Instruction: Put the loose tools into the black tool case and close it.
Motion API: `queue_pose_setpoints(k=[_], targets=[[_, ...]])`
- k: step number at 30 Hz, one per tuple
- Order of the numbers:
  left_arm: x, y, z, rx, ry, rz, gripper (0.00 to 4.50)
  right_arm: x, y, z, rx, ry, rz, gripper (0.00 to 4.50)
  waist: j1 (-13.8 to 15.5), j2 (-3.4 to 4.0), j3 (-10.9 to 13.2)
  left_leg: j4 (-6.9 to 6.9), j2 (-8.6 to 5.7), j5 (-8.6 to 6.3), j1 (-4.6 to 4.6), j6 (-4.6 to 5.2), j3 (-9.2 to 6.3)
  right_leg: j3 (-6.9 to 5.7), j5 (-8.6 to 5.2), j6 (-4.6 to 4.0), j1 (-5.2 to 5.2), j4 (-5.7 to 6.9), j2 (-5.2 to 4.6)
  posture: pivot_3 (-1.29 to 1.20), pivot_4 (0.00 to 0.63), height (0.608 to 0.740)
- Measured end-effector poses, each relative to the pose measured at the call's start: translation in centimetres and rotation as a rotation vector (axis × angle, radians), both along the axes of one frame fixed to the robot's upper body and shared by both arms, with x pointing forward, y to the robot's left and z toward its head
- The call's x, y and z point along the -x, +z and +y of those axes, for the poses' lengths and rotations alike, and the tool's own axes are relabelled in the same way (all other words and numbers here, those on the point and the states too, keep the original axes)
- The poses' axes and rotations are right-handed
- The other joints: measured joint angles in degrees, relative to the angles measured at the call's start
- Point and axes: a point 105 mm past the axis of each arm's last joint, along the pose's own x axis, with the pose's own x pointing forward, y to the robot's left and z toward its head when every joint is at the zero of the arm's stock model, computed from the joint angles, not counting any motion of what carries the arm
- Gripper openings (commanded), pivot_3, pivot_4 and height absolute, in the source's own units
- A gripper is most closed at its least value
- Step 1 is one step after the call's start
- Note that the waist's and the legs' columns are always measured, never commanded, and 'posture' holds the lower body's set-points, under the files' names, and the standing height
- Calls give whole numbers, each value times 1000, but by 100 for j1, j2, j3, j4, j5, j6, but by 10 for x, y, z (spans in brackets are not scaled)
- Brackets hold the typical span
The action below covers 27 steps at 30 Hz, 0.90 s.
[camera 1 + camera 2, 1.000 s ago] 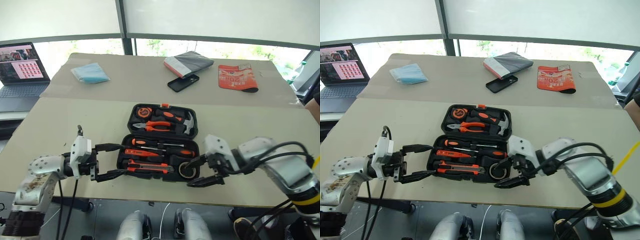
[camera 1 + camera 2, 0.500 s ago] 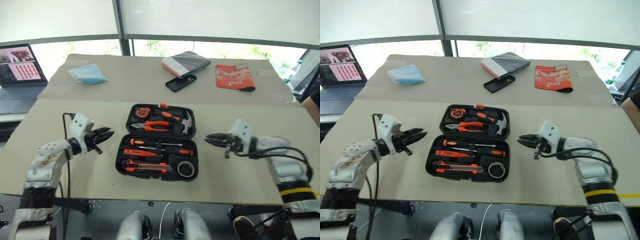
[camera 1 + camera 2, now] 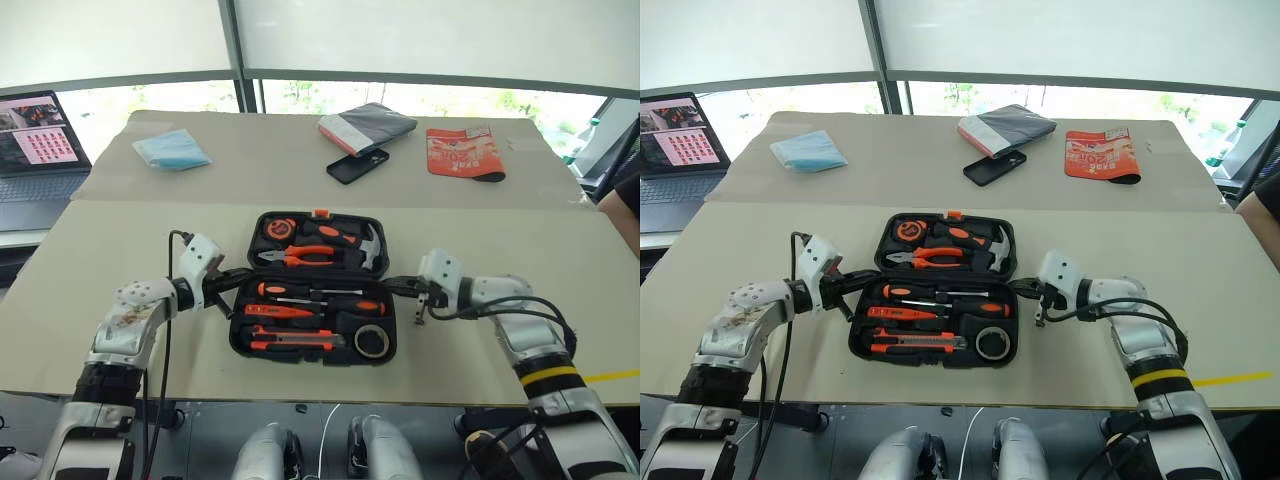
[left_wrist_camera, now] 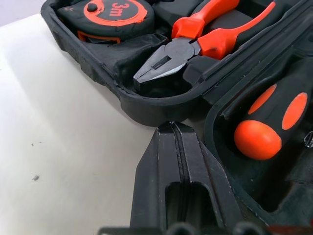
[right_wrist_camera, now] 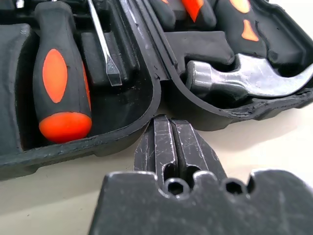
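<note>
Cardboard-covered table (image 3: 120, 250) spreads wide and bare on both sides of the case (image 3: 316, 285), which lies open, flat, near the front edge. Its near half holds two screwdrivers (image 3: 320, 293), a slim screwdriver (image 3: 337, 290), a knife (image 3: 297, 341) and a tape roll (image 3: 372, 341); the far half holds pliers (image 3: 300, 256), a hammer (image 3: 372, 250) and a tape measure (image 3: 277, 226). Left gripper (image 3: 238, 279) and right gripper (image 3: 397, 285), both pinched together and holding nothing, point inward at the hinge line from either side. Wrist views show each tip (image 4: 172, 128) at the notch between the halves, just beside the rim.
</note>
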Motion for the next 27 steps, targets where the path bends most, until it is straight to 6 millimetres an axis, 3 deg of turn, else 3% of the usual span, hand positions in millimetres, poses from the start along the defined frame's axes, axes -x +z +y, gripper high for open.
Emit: queue_pose_setpoints(k=[7, 9, 12, 15, 20, 23, 25, 27], targets=[[16, 0, -4, -18, -24, -5, 23, 16, -6, 0, 4, -12, 31, 0, 0, 0, 0, -13, 0, 0, -1, 1, -1, 1, -9, 5, -3, -9, -3, 0, 150, 740], [24, -4, -5, -5, -25, 42, 536, 16, -8, -8, 11, -46, 41, 0, 3, 0, 1, -13, -1, -4, -4, -5, -1, 3, -10, 6, -3, -12, -8, 0, 150, 740], [26, -6, 3, -5, 13, 73, 1460, 14, -4, -30, 11, -121, 90, 797, 24, -3, 3, -12, -3, -28, -6, -39, -5, 2, -8, 8, -3, -10, -19, 0, 150, 740], [28, 4, 14, 10, 36, 95, 2449, 14, 13, -46, 19, -137, 70, 1807, 23, -4, 4, -10, -2, -26, -2, -45, -14, 1, -2, 7, -2, -6, -21, 0, 150, 740], [21, 23, 26, 33, 68, 168, 4452, 11, 45, -49, -138, -188, 174, 3547, 20, -6, 6, -10, -1, -21, -8, -45, -21, 2, -1, 4, -7, 1, -15, 0, 150, 740], [12, 42, 26, 72, 78, 209, 4500, 1, 63, -56, -124, -346, 296, 4485, 15, -6, 6, -8, -1, -5, -15, -15, -24, 0, 0, 1, -10, -2, -19, 0, 150, 740], [-1, 50, 30, 81, 152, 294, 4500, -1, 65, -63, -77, -506, 503, 4485, 13, -8, 7, -7, -2, 2, -18, 1, -30, -2, 3, -4, -10, -7, -20, 0, 150, 740], [-15, 51, 31, 99, 234, 363, 4500, -2, 64, -50, -98, -546, 647, 4485, 16, -10, 7, -4, -2, 2, -18, 2, -36, -3, 4, -6, -8, -5, -16, 0, 150, 740]])
